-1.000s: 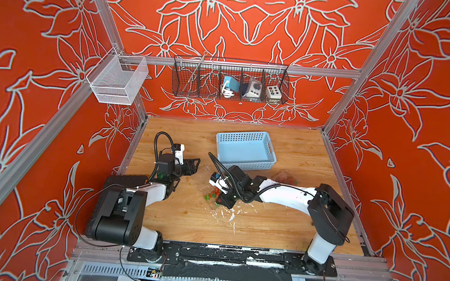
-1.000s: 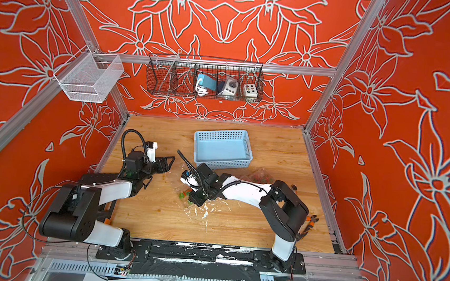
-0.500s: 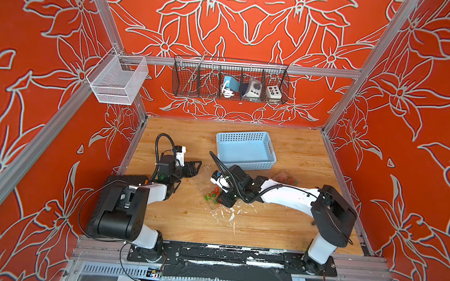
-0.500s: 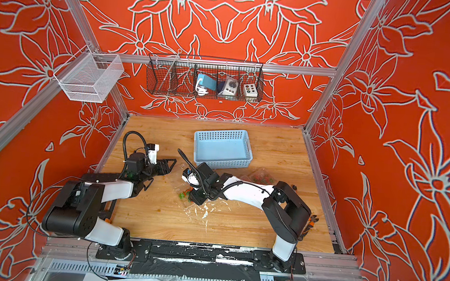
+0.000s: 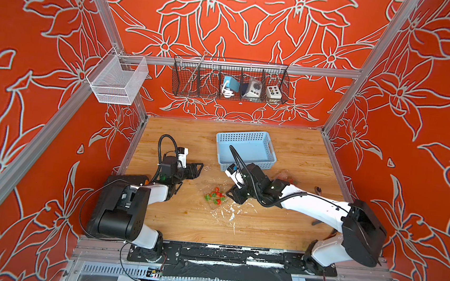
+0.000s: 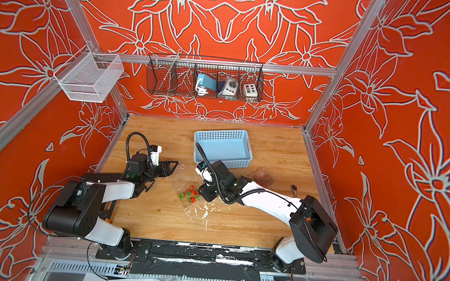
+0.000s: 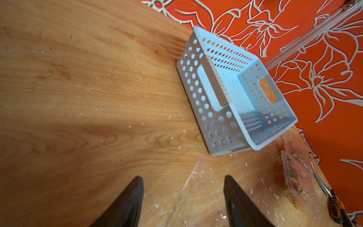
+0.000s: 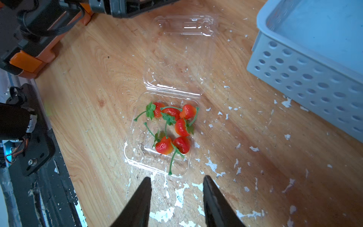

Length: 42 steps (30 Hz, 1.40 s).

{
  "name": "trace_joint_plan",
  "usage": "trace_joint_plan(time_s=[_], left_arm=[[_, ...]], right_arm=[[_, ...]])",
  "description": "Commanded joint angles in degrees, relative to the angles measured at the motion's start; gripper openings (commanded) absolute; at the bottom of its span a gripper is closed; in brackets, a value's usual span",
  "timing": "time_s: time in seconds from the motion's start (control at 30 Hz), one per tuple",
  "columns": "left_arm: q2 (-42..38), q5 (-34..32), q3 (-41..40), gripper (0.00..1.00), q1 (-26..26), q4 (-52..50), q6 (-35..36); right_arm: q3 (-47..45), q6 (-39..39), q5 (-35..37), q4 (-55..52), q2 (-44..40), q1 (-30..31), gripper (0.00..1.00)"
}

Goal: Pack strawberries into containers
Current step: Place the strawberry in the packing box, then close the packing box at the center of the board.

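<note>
Six strawberries (image 8: 181, 127) in open container (image 8: 128, 151) | right claw (image 8: 176, 182) just spread, empty | left claw (image 7: 182, 176) parted astride lid (image 7: 204, 196) | closing next

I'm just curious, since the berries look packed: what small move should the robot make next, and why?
Probably the left claw should close on the open lid. Its edge lies between the spread fingers, six strawberries already sit in the container, and the right claw is open and empty.

White links (image 5: 312, 205), black joint housings (image 5: 119, 215), looping black cables (image 5: 168, 136), right hand (image 8: 176, 178) with tapered black fingers (image 8: 141, 202).
</note>
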Motion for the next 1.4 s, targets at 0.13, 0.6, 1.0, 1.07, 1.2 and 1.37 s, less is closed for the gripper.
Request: trace_joint_plan(time_s=[0.13,0.6,1.0,1.07,1.2,1.37], left_arm=[[2.68,-1.02,0.35,0.64,-1.15,-1.44,1.26],[-3.54,-1.06,-1.9,0.64,-5.36,-3.49,2.84],[-16.22,-7.1,-3.82,0.64,-13.66,-9.48,3.74],[-18.15,-7.82,-4.25,0.64,-15.16,-10.22,3.83],[-21.73,-9.83,-5.15,0.64,-18.72,-12.15,4.0],[-25.83,-11.48,-7.01,0.64,-22.83,-13.86,2.83]], right_arm=[[-2.83,1.88,0.4,1.96,-2.4,-0.17,0.45],[-5.24,2.75,-0.19,3.33,-3.34,-0.77,0.45],[-11.18,9.93,-4.15,9.28,-8.61,-5.19,0.46],[-12.47,11.25,-5.46,10.47,-9.56,-7.08,0.46],[-14.11,12.79,-7.41,11.5,-10.93,-9.46,0.46],[-15.19,13.74,-7.71,12.12,-11.25,-10.28,0.46]])
